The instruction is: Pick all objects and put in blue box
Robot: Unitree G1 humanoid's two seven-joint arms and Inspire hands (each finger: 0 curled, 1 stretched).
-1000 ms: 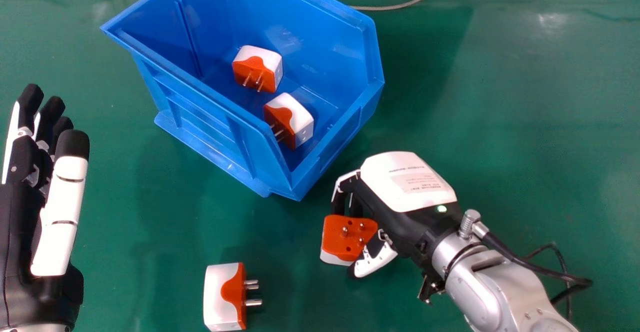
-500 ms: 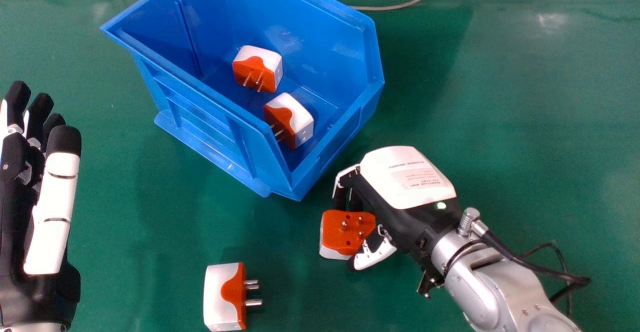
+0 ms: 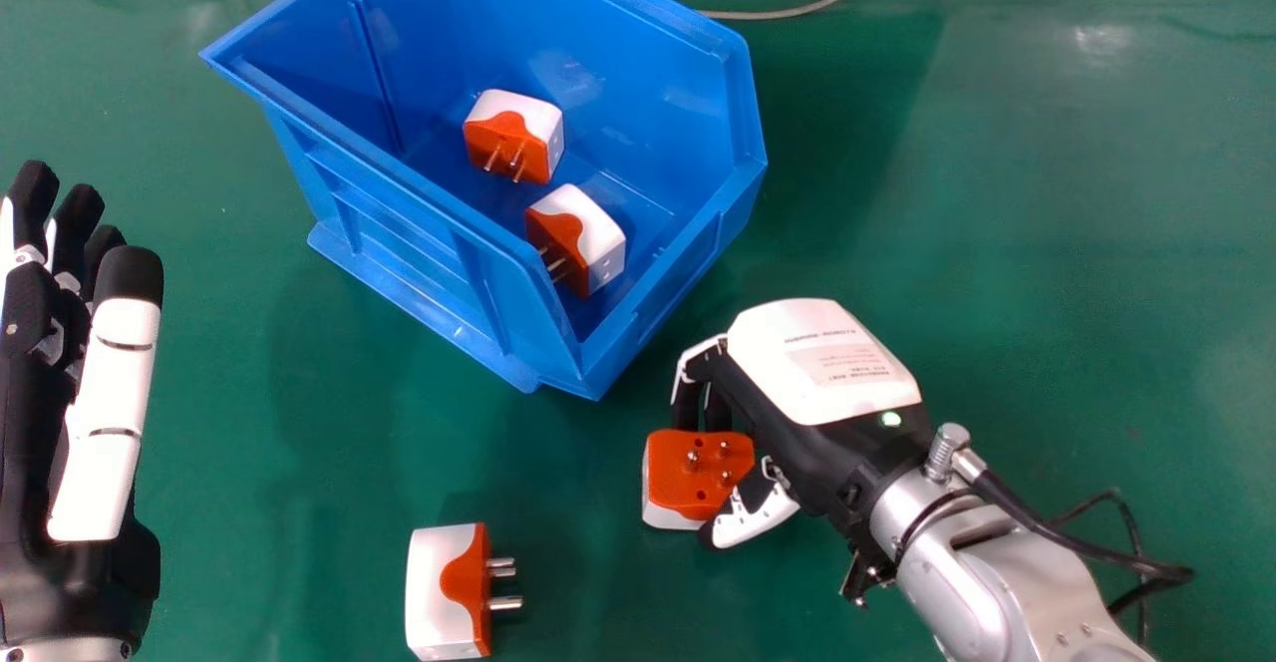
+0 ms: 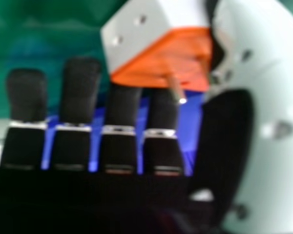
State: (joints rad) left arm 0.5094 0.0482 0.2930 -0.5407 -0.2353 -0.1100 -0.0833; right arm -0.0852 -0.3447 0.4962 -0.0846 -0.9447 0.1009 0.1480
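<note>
While the blue box [image 3: 399, 228] at eleven o'clock contains two plug adapters [image 3: 513, 136], the right hand [image 3: 822, 368] at four grasps a third adapter [image 3: 696, 471], the left hand [image 3: 112, 393] at nine has fingers extended, and a fourth adapter [image 3: 439, 592] lies at seven.

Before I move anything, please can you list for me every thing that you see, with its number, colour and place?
Box: one, blue, on the table
Far adapter and near adapter: two, white and orange, inside the box
Loose adapter: one, white and orange, on the table
Held adapter: one, white and orange, in the right hand
Table: one, green, beneath everything
Grey cable: one, far edge
Left hand: one, black and white, at left
Right hand: one, black and white, fingers curled
</note>
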